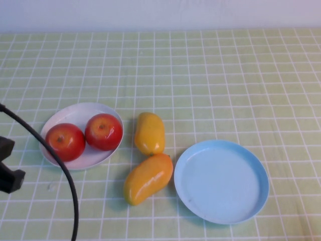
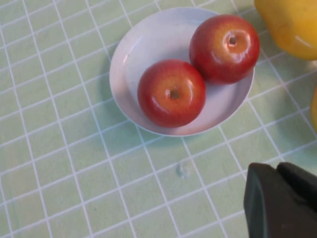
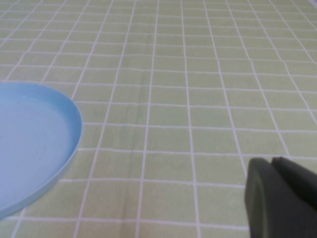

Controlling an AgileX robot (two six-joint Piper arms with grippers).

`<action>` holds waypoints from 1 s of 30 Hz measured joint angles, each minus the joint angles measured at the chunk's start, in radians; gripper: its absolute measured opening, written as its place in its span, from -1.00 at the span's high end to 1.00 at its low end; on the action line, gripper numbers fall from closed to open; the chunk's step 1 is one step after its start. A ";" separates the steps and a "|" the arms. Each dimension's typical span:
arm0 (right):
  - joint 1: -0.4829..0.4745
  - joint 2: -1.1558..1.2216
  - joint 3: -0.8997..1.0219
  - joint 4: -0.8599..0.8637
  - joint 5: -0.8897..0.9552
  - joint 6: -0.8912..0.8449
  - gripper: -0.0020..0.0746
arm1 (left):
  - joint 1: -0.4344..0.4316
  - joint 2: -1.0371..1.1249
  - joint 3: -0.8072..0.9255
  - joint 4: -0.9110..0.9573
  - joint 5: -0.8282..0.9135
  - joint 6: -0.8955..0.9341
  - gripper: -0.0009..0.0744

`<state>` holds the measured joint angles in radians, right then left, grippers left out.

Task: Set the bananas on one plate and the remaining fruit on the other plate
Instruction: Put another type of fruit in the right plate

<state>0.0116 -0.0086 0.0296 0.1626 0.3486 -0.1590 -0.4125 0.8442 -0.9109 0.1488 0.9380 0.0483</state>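
While left gripper (image 2: 280,201) sits cropped near white plate (image 2: 133,59) | right gripper (image 3: 280,198) cropped; jaws unreadable on both

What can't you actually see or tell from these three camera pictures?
- Left claw: the left wrist view's corner cuts it off, showing only a dark tip; in the high view only part of the arm shows at the left edge.
- Right claw: likewise cut off in the right wrist view; absent from the high view.
- Yellow fruits: mostly outside the left wrist view.
- Blue plate: half cropped by the right wrist view's edge.
- White plate: its centre hides under the red apples.
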 joint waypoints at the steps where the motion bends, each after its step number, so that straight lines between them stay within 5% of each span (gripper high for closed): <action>1: 0.000 0.000 0.000 0.000 0.000 0.000 0.99 | 0.000 -0.003 0.002 0.000 0.003 -0.003 0.97; 6: 0.000 0.000 0.000 0.000 0.000 0.000 0.99 | 0.000 -0.003 0.016 0.008 -0.022 -0.054 0.97; 10: 0.000 0.000 0.000 0.000 0.000 0.000 0.99 | 0.007 -0.070 0.119 0.044 -0.212 -0.099 0.97; 20: 0.000 0.000 0.000 0.000 0.000 0.000 0.99 | 0.233 -0.583 0.619 -0.057 -0.773 -0.048 0.97; 30: 0.000 0.000 0.000 0.000 0.000 0.000 0.99 | 0.324 -0.853 0.913 -0.114 -0.863 -0.027 0.97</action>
<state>0.0116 -0.0086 0.0296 0.1626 0.3486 -0.1590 -0.0885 -0.0089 0.0017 0.0347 0.0750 0.0216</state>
